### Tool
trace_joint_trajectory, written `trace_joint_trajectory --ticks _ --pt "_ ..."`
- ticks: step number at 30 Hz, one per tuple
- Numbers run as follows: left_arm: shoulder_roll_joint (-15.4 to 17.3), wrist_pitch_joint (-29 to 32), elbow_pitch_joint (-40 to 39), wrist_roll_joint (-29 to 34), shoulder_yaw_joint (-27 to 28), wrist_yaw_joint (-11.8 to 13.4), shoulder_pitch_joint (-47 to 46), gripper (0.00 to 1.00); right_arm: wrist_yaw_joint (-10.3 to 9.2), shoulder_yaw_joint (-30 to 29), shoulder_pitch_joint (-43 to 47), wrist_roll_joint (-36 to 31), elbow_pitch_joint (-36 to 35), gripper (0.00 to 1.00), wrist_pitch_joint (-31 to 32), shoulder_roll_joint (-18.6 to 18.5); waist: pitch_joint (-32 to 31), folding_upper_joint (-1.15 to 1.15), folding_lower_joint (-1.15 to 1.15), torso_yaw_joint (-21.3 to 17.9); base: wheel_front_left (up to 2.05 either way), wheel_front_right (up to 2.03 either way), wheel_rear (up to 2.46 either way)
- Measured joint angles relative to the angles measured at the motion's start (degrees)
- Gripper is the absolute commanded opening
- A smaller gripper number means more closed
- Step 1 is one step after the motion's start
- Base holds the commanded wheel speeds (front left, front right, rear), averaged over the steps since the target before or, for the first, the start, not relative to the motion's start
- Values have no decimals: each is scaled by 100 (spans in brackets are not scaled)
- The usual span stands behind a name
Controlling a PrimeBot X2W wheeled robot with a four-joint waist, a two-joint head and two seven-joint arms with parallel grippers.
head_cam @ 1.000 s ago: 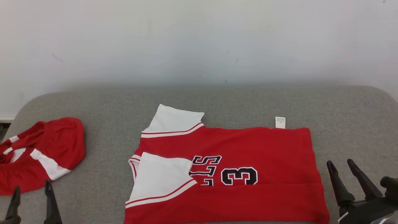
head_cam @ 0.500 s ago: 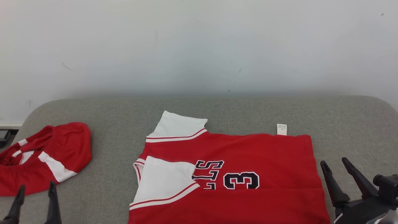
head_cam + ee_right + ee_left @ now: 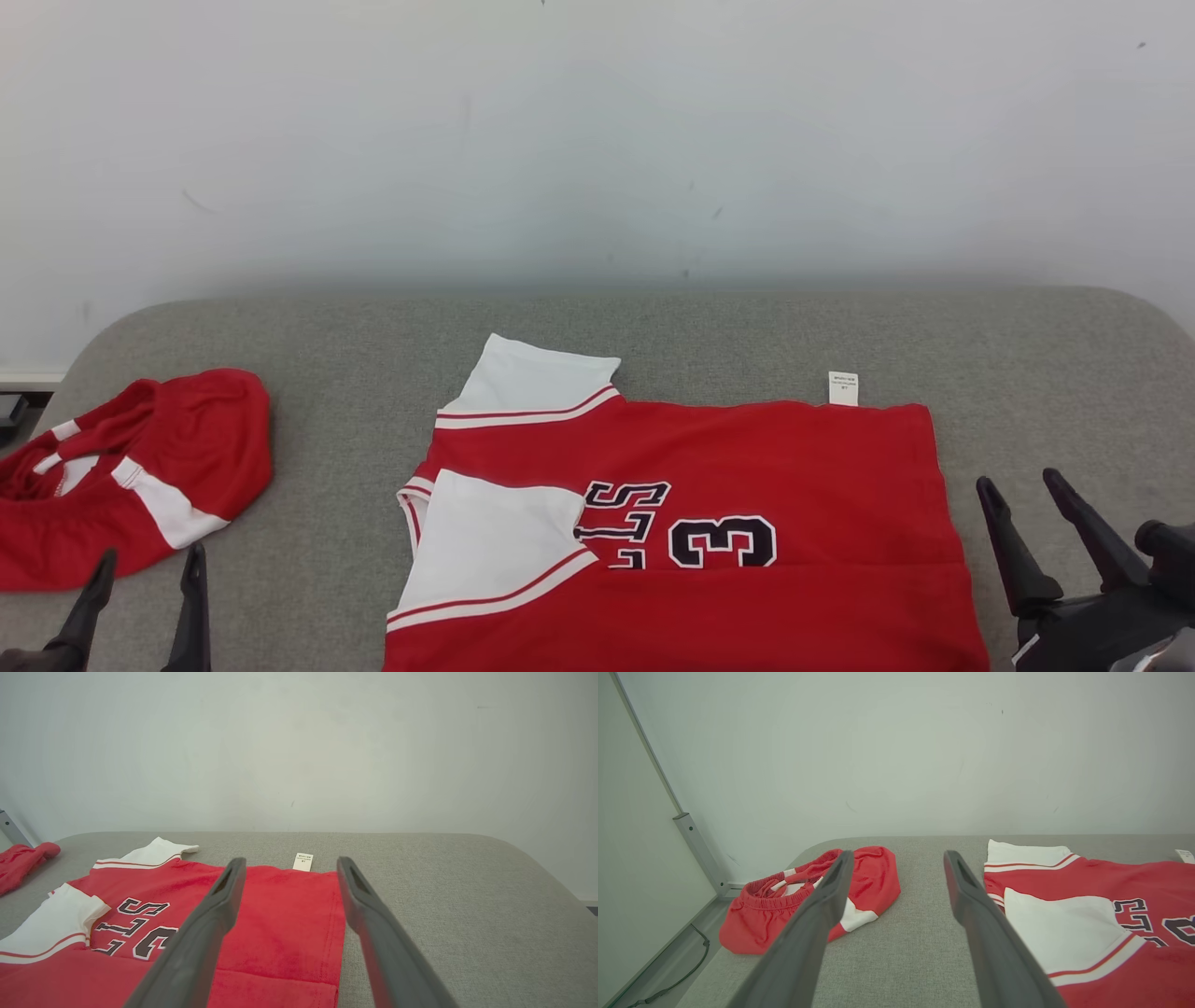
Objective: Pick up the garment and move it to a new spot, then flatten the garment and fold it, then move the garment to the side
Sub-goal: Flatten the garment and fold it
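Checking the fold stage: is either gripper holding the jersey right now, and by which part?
Nothing is held. The left gripper and right gripper both stand open and empty; the red jersey lies on the grey surface.

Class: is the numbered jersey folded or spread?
Partly folded: the jersey has its near edge lapped over the lettering, one sleeve tucked across.

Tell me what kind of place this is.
Likely an indoor room set up for folding practice: a grey fabric-covered surface with rounded corners against a plain white wall, bearing a red-and-white numbered jersey and crumpled red shorts.
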Motion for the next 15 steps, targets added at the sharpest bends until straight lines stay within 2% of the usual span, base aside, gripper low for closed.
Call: trace_joint_trajectory --ticks 6,15 --pt "-47 -8 -40 -80 -16 0 -61 100 -1 -346 129 -113 -209 100 4 335 21 0 0 -20 0 0 0" --pt "-148 -103 -20 -153 -21 3 -107 100 -1 -385 222 -183 -393 100 -12 668 56 0 0 -118 0 0 0"
